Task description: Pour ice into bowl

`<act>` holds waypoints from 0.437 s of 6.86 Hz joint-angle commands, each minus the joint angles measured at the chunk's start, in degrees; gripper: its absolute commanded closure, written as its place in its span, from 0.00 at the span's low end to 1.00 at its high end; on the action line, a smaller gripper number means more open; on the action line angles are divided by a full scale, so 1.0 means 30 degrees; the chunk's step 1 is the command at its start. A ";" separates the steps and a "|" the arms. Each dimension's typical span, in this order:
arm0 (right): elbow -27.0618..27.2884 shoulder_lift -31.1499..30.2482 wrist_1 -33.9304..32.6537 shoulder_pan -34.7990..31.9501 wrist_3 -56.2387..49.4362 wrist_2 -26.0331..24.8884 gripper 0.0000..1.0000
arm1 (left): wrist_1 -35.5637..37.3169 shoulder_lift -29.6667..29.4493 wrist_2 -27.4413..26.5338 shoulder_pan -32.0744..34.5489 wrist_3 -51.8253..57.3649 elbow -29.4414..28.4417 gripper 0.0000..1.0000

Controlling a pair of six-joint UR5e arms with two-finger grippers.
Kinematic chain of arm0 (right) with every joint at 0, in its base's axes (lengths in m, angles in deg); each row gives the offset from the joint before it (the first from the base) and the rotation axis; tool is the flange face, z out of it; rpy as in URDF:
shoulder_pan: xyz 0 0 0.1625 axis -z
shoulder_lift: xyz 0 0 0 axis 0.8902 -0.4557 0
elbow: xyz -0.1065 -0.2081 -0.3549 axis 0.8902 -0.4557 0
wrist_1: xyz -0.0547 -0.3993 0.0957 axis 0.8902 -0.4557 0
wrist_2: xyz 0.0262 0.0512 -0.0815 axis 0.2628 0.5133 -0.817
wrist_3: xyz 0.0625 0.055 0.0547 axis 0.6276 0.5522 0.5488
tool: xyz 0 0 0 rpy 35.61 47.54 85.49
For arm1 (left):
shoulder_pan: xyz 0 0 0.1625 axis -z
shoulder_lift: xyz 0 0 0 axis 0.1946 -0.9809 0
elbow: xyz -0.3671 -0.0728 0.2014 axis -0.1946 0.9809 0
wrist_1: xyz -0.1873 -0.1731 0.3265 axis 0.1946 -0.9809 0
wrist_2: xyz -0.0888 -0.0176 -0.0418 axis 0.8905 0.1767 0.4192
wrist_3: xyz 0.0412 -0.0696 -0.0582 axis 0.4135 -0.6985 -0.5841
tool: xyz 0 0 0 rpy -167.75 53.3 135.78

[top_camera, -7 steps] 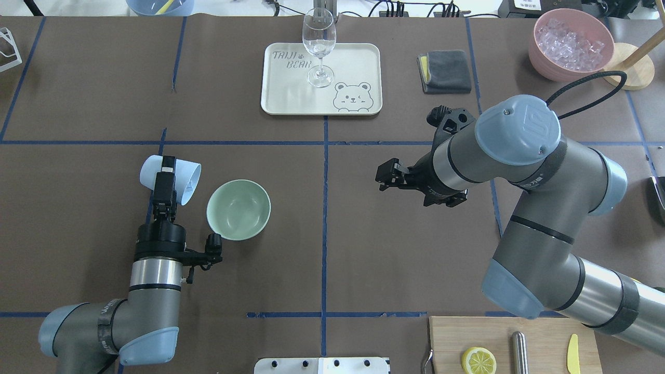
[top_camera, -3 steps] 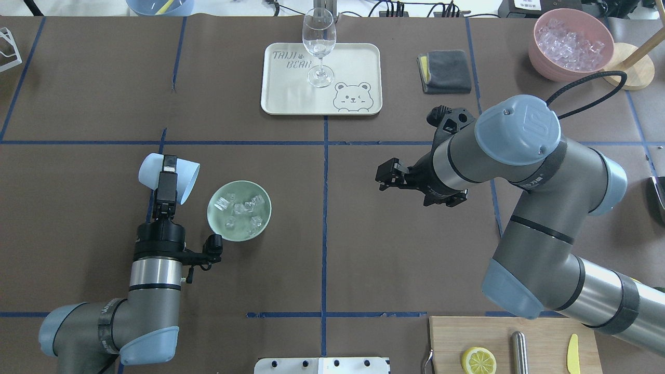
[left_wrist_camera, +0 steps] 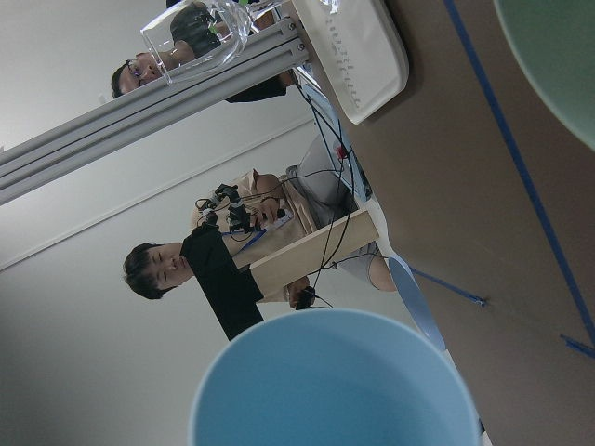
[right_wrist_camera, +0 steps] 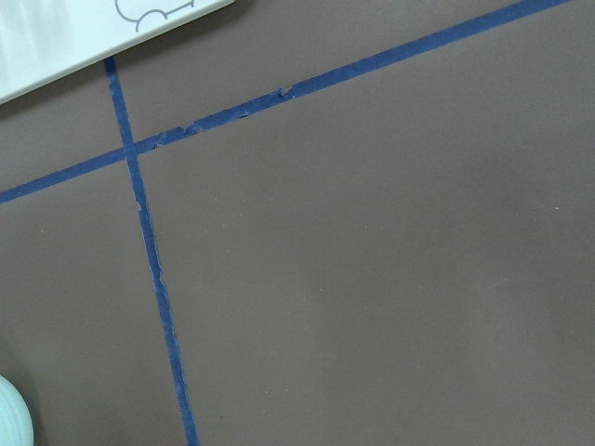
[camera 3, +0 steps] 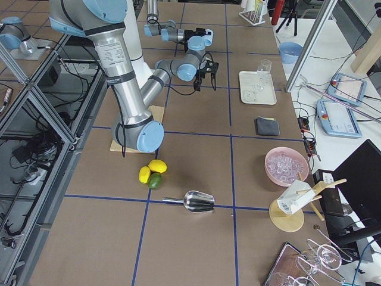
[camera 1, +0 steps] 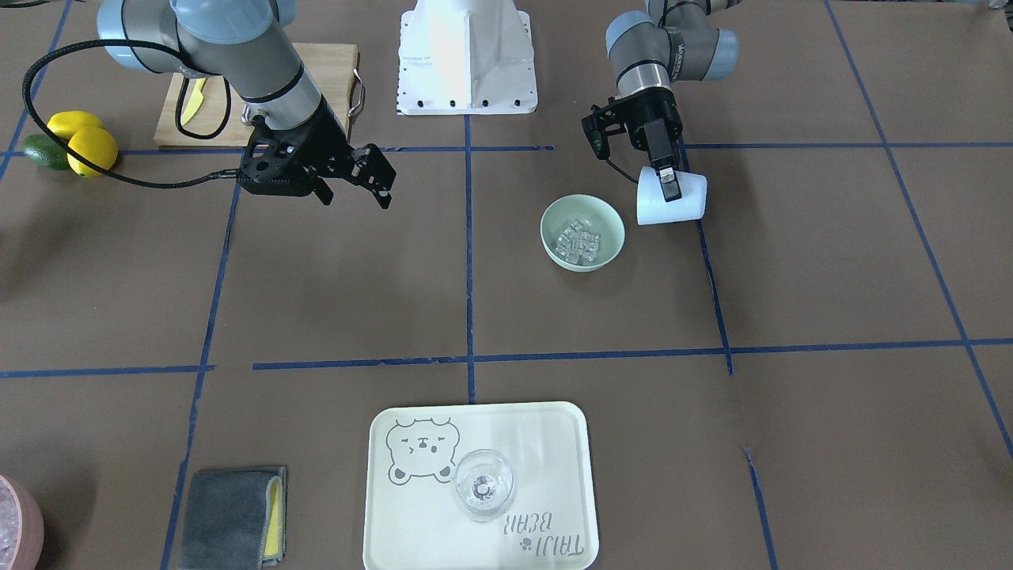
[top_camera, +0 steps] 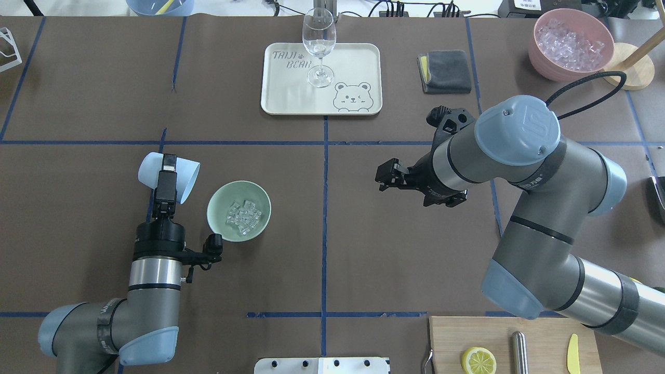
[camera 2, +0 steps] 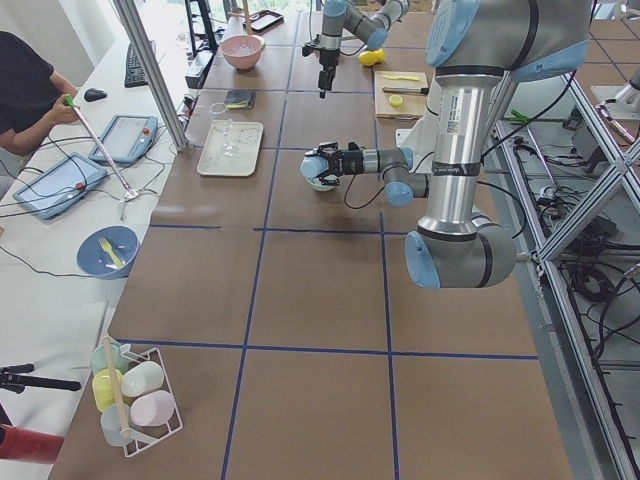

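The pale mint-green bowl sits left of the table's middle and holds a small heap of clear ice cubes. It also shows in the front view with the ice. My left gripper is shut on a light blue cup, held tipped on its side just left of the bowl, mouth toward it. The cup fills the bottom of the left wrist view. My right gripper is open and empty, well to the right of the bowl.
A cream tray with a wine glass stands at the back middle. A grey cloth and a pink container of ice are at the back right. A cutting board lies at the front right.
The bowl was empty one second ago. Ice then dropped in, spread out, and now lies in a heap. The cup and both arms have barely moved.
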 commanded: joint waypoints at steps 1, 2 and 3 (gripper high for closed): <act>-0.0029 -0.0009 0.0000 0.0027 0.0015 -0.0022 0.00 | -0.0553 0.0001 0.0160 0.0000 0.0001 0.0810 1.00; -0.0030 0.0020 0.0000 0.0056 0.0014 -0.0080 0.00 | -0.0788 0.0030 0.0364 0.0029 0.0030 0.0988 1.00; -0.0030 0.0049 0.0000 0.0085 0.0014 -0.0080 0.00 | -0.1051 0.0204 0.2135 0.0117 0.0030 0.1831 1.00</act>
